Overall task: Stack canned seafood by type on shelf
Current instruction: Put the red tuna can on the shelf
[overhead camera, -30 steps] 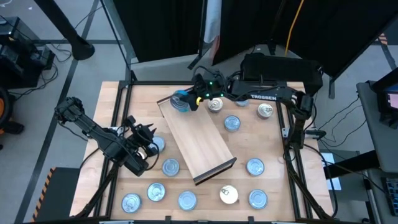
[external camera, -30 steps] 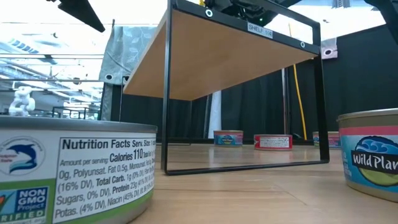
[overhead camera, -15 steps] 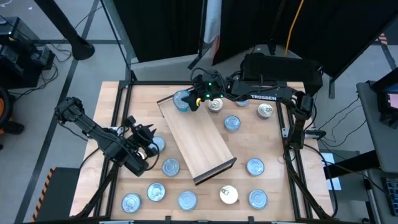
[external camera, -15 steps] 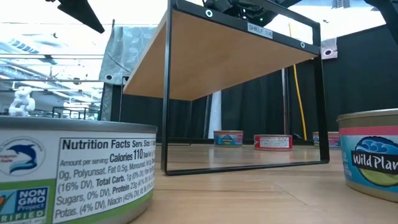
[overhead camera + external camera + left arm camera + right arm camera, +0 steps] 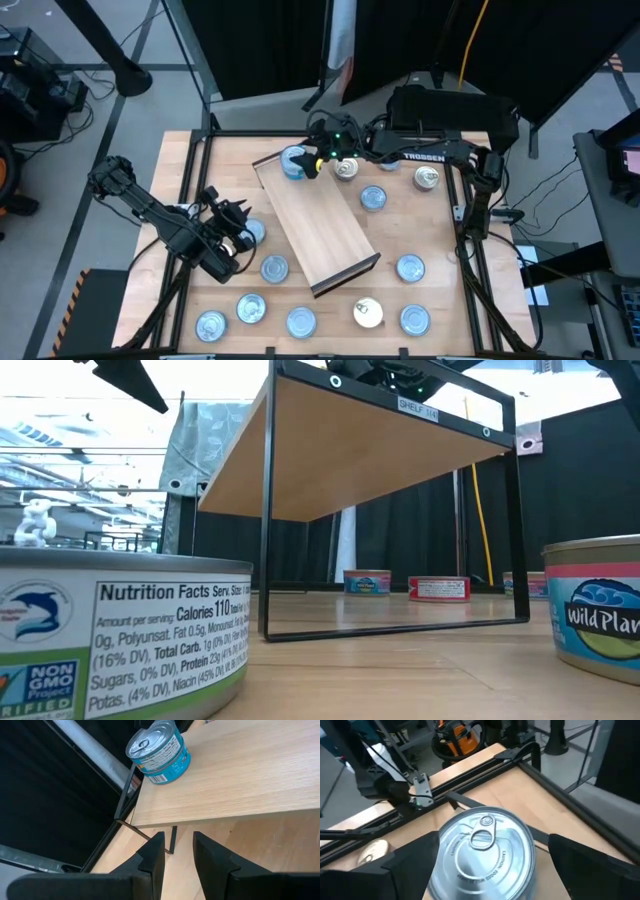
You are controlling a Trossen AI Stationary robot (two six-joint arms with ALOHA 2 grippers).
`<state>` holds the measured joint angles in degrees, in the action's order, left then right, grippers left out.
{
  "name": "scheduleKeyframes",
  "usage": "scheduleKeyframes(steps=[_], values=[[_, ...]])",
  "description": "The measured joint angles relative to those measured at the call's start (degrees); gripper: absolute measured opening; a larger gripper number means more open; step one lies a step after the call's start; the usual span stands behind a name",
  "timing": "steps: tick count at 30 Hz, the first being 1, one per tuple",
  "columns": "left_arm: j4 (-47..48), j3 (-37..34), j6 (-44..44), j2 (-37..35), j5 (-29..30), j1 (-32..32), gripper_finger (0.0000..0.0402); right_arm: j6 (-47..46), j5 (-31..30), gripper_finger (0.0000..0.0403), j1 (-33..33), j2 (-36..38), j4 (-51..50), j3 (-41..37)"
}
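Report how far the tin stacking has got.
Done: one tin stands on the shelf at its far end. In hand: the right hand, jaws spread wide, sits at that tin; the left hand waits beside the shelf. Left: the many tins lying on the tabletop.

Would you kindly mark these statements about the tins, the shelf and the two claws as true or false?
1. One tin stands on the shelf. True.
2. The right claw is clamped shut on that tin. False: its fingers stand open either side of it.
3. The left claw holds a tin. False: nothing is between its fingers.
4. The tin on the shelf is upright, pull-tab up. True.
5. The shelf lies flat on the tabletop. False: it stands raised on a dark frame.
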<state>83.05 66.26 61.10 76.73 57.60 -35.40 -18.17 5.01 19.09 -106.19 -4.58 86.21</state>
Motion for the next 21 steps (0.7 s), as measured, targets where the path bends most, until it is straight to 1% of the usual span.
scheduleKeyframes(steps=[2,4,7,10,13,17,19,21], values=[[0.0,0.0,0.01,0.0,0.0,0.0,0.0102,1.75,-0.66,0.0364,-0.06,0.0,0.03,0.02],[0.0,0.0,0.0,0.0,0.0,0.0,0.0102,3.26,-0.08,0.0364,-0.09,1.27,-2.83,0.17],[-0.09,0.0,0.09,0.0,-0.51,-0.02,0.0102,6.38,0.48,0.0364,-0.7,5.82,-11.04,1.02],[-0.81,-0.02,0.04,0.0,-0.69,-1.02,0.0102,9.37,-0.71,0.0364,-2.28,12.8,-24.36,1.29],[-2.16,-0.02,0.04,0.0,-0.79,-2.52,0.0102,9.78,-5.98,0.0364,-5.33,19.06,-38.99,1.25],[-3.62,-0.02,0.07,0.0,-2.67,-4.21,0.0102,6.24,-14.89,0.0364,-12.05,26.19,-52.63,1.24],[-4.3,-0.02,0.04,0.0,-5.21,-4.73,0.0102,3.78,-18.6,0.0363,-15.66,29.53,-56.37,0.17],[-5.42,-0.02,0.09,0.0,-7.73,-5.06,0.0102,0.63,-21.36,0.036,-18.73,33.19,-57.02,-3.13]])
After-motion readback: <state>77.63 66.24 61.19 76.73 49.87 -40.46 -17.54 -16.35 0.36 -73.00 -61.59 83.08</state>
